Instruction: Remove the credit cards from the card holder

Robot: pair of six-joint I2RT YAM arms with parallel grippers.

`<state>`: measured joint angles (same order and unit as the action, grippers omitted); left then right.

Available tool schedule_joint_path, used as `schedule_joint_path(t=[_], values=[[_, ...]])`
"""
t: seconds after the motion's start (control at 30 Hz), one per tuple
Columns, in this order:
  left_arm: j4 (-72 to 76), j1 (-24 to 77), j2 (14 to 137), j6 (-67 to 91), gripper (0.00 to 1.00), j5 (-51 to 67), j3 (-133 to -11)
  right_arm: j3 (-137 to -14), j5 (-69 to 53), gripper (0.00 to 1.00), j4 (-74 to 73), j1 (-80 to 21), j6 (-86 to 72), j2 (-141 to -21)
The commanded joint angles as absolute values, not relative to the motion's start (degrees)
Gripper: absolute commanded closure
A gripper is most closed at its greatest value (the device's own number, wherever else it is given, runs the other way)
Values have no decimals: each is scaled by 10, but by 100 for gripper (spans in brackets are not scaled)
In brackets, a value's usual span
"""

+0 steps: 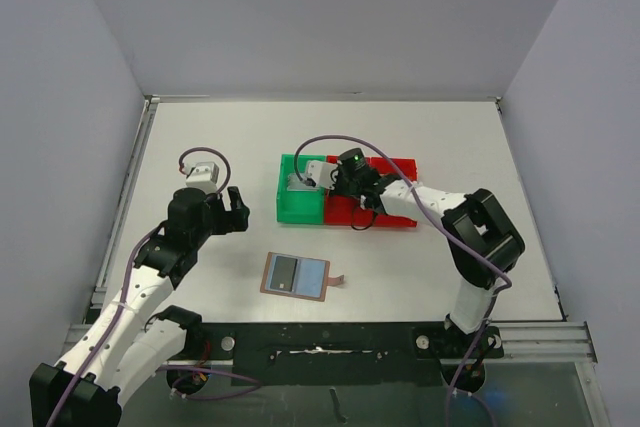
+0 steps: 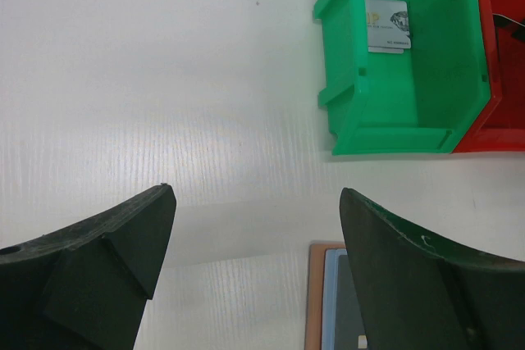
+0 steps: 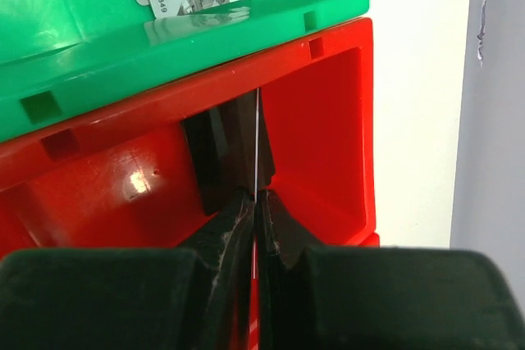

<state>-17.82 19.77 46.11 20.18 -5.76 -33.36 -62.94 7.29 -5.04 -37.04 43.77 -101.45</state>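
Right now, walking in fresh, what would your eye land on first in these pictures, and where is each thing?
The green bin and red bin, side by side on the white table, stand out; the right gripper is shut on a thin card, seen edge-on, over the red one. A silver card lies in the green bin. Nearer the arms a tan card holder lies flat, with the left gripper open near it.
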Motion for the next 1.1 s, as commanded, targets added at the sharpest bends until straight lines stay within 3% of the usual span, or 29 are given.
schedule_joint_path(t=[0.0, 0.37, 0.5, 0.77, 0.9, 1.07], values=[[-145, 199, 450, 188, 20, -63, -340, -664, 91, 100, -8, -365, 470, -1032], [-143, 199, 448, 185, 20, -56, -338, -669, 93, 86, -5, -361, 469, -1063], [-142, 199, 448, 184, 20, -54, -338, -664, 92, 76, -9, -357, 466, -1055], [-140, 199, 448, 182, 20, -47, -336, -669, 95, 72, -36, -349, 467, -1053], [-139, 199, 448, 181, 20, -44, -335, -675, 86, 63, -54, -349, 463, -1061], [-139, 199, 447, 181, 20, -43, -335, -676, 97, 62, -37, -349, 449, -1068]])
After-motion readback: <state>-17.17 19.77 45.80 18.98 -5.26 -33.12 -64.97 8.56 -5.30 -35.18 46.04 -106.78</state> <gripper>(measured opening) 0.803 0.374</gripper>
